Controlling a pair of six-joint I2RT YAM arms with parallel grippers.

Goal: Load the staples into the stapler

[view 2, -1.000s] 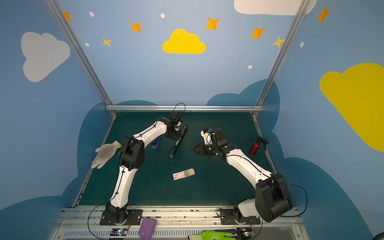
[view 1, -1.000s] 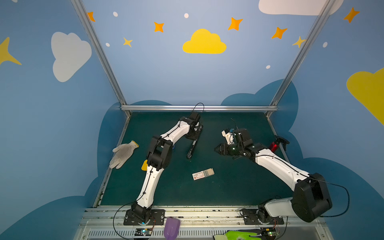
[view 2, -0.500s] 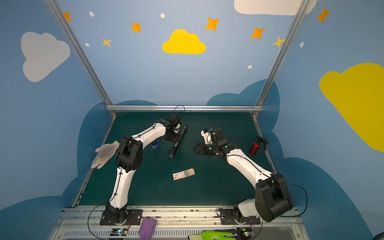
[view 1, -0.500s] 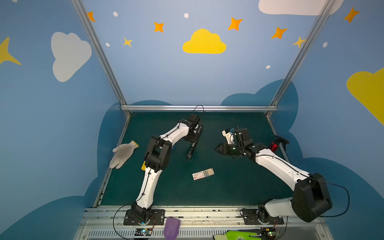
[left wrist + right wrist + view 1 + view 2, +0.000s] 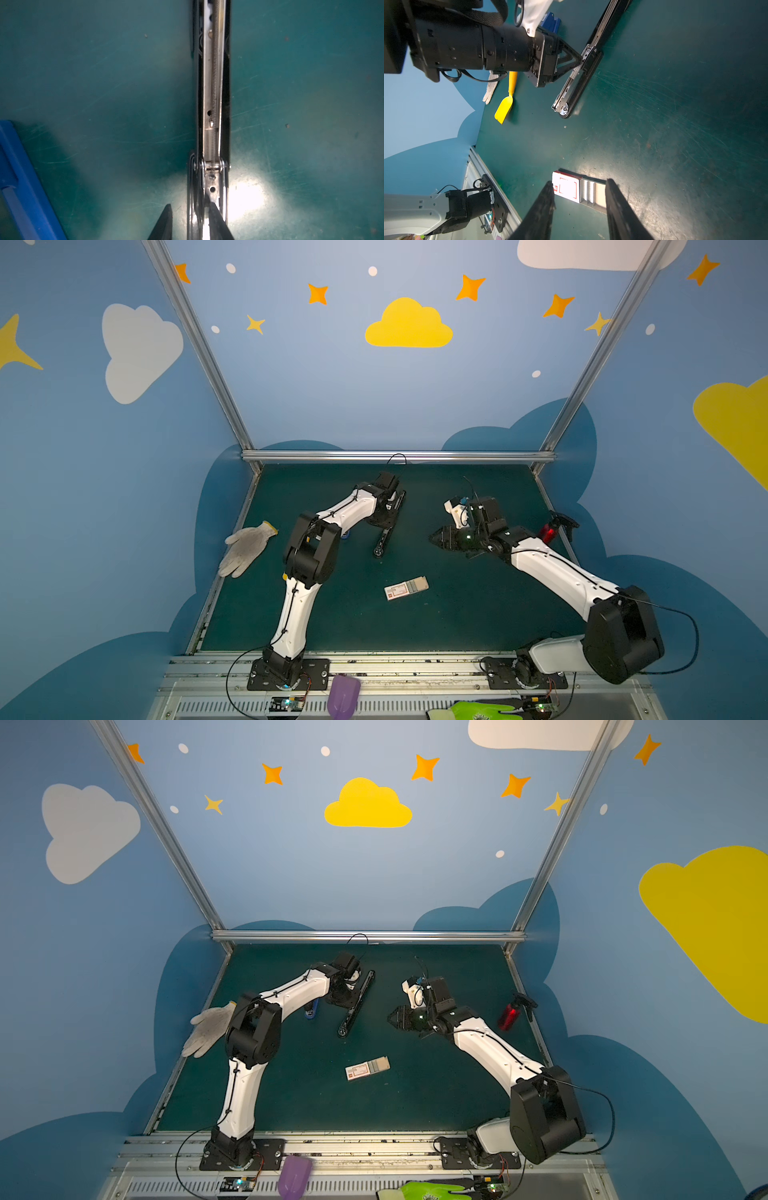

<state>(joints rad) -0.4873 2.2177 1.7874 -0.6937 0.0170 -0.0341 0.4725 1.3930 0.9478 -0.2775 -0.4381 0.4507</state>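
Holding down the stapler (image 5: 384, 531) looks like the current step. It lies swung open flat toward the back of the green worktop (image 5: 478, 605), with the metal channel facing up. The left gripper (image 5: 190, 205) is down at the hinge end, its jaws narrowed. One finger sits in the channel and the other on the mat just outside the side wall, so it appears to pinch that wall. The right wrist view shows the same: the left gripper tips meet on the stapler (image 5: 579, 76) near the hinge pin.

The channel in the left wrist view shows a bare rail and a spring, with no strip of staples in it.

The staple box (image 5: 406, 588) lies flat near the middle of the worktop, nearer the front and well apart from the stapler. Its tray is slid partly out, and the staples (image 5: 588, 193) show as grey rows beside the white sleeve with the red mark.

The right gripper (image 5: 434, 537) hangs in the air, apart from both the stapler and the box. Its jaws are roughly half open with nothing between them. In its wrist view the box sits beyond the gap.

Progress is early to middle: the stapler is opened and the box is opened. Left to do: pick a strip, drop it in the channel, close the top. The thin strip looks fiddly to pinch.

Clutter is a white glove (image 5: 245, 547), a red bottle (image 5: 547, 533) and a yellow scoop (image 5: 506, 104).
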